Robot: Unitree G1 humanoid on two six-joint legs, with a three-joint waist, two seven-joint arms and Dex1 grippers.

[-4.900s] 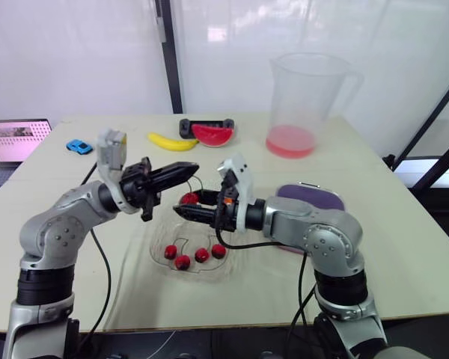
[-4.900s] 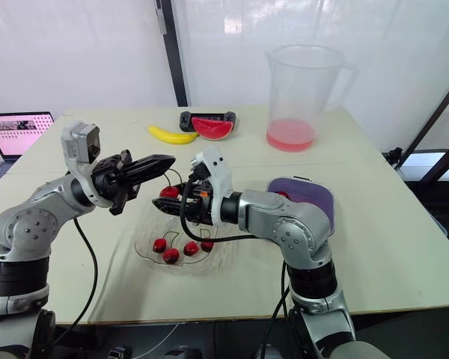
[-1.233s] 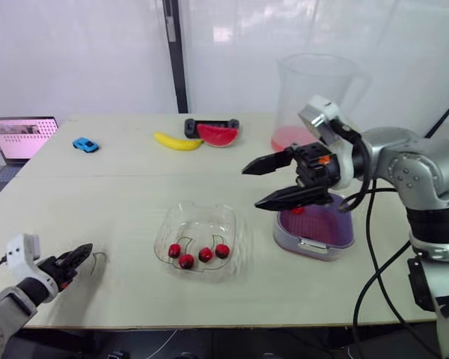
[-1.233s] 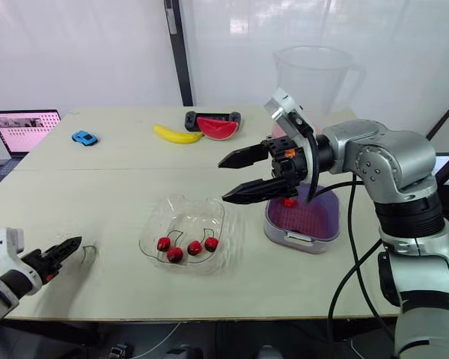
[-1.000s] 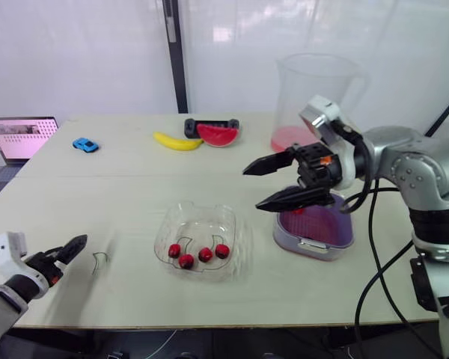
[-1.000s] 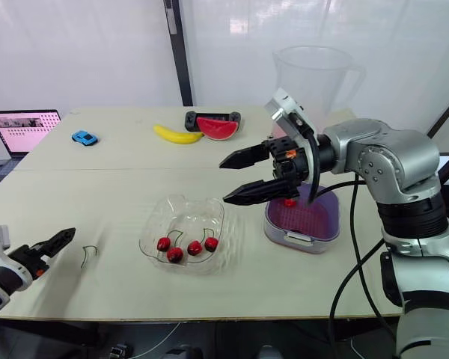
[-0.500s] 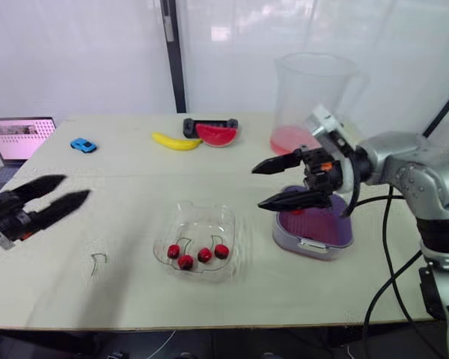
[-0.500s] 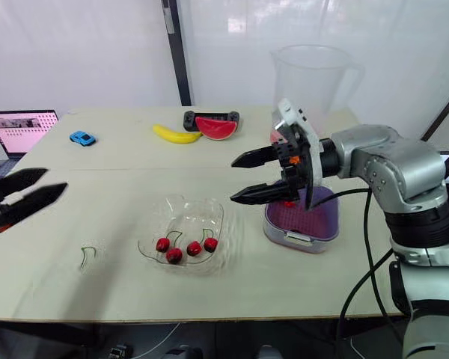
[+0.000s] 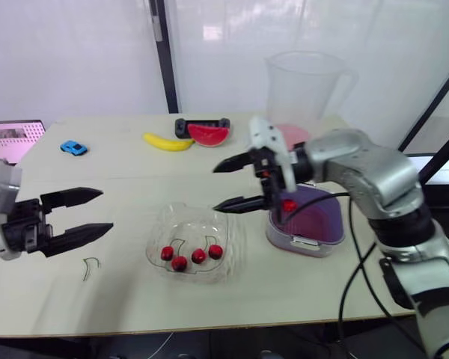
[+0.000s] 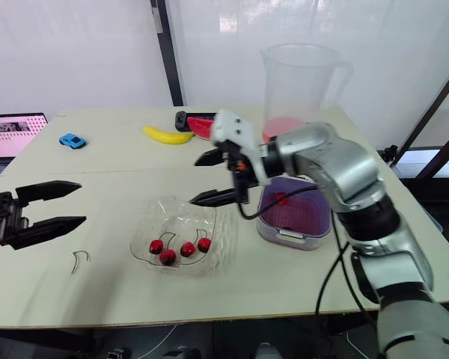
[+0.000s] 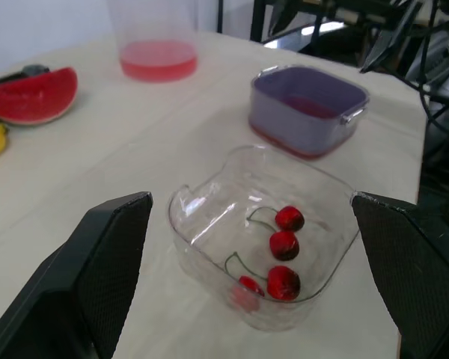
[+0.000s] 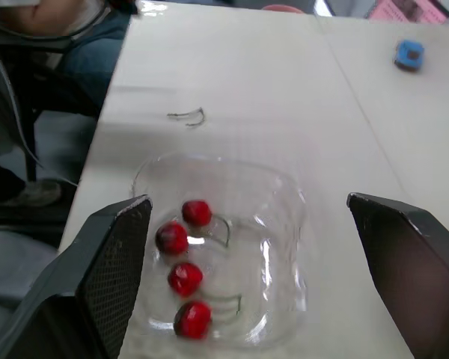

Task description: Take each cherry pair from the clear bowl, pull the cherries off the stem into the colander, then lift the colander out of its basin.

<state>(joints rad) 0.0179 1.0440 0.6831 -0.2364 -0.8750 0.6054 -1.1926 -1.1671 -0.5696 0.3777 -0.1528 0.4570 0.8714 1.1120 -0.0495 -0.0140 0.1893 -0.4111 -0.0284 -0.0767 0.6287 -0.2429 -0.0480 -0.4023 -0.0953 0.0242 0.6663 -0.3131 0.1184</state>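
Observation:
The clear bowl (image 9: 194, 228) sits at the table's middle front and holds two cherry pairs (image 9: 198, 256) on green stems. Right of it stands the purple colander (image 9: 314, 217) in its basin, with a red cherry (image 9: 288, 205) inside. My right gripper (image 9: 215, 188) hangs open and empty above the bowl's far right rim, pointing left. My left gripper (image 9: 105, 210) hovers open and empty left of the bowl, pointing at it. The left wrist view looks over the bowl (image 11: 209, 224) and cherries (image 11: 284, 243); the right wrist view looks down on them (image 12: 185, 254).
A bare stem (image 9: 90, 265) lies on the table near my left gripper. At the back stand a tall pitcher (image 9: 303, 90) with pink liquid, a banana (image 9: 168, 142), a watermelon slice (image 9: 208, 134), a blue toy car (image 9: 73, 147) and a laptop (image 9: 11, 138).
My right gripper has swung left from above the colander to over the bowl. My left gripper has risen from the table's front left edge and moved toward the bowl, leaving the stem behind.

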